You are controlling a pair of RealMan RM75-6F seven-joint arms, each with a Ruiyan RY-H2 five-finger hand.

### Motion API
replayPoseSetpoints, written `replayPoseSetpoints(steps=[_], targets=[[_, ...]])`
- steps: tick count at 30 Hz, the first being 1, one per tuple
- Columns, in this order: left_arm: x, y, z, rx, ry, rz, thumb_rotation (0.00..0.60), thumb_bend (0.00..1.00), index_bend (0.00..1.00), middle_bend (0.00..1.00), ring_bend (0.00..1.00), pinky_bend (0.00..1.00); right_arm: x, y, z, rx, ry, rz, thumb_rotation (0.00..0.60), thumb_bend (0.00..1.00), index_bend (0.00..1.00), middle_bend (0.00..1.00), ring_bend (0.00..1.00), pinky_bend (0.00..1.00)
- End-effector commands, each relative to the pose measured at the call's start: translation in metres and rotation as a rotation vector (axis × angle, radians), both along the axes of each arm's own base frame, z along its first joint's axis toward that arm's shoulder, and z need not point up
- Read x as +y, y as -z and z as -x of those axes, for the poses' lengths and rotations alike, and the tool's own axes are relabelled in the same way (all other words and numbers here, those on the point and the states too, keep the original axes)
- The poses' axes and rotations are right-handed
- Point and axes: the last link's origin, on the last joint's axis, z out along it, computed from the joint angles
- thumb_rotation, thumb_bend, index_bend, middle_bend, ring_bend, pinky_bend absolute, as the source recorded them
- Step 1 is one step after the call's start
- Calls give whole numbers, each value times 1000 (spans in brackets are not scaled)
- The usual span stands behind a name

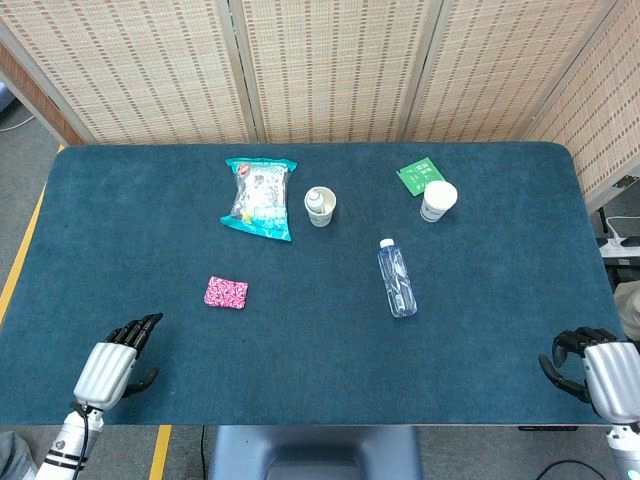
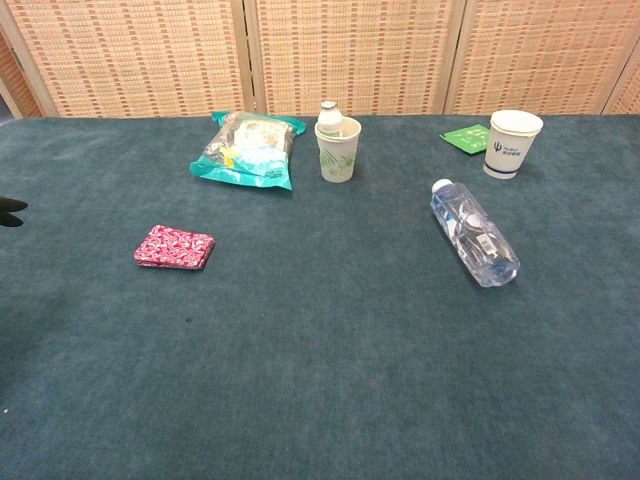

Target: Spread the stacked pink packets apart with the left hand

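Woven reed screens back a dark teal felt-covered counter (image 1: 480, 340) on which the small stack of pink patterned packets (image 1: 226, 292) lies flat, left of centre and nearer the front edge than the other items. The robot's left hand (image 1: 117, 362) sits at the front-left corner, its dark fingers (image 1: 138, 328) loosely curled and apart, holding nothing. From those fingers the stack lies forward and to the right, with bare felt between them, so the hand is near but not touching. The stack's long side runs roughly left to right across the counter. The right hand (image 1: 592, 370) rests at the far front-right corner, fingers curled in and empty, well apart from the packets, so the left is clearly nearer.
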Motion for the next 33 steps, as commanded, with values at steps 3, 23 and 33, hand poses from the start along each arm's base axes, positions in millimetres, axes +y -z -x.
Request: replayPoseSetpoints(steps=[3,23,33], targets=[[0,0,0,3,-1,0,600,295,0,132,169,301,0,0,0,1,3,0,600,245,739,684,556,580],[25,-17,5,47,40,-123,600,297,0,238,259,354,3,-4,-2,-17,-8,21,600,245,739,683,556,580],[48,-18,-18,-42,146,-231,600,310,41,962,970,997,2,-5,-1,-17,-5,17,600,245,739,683,556,580]])
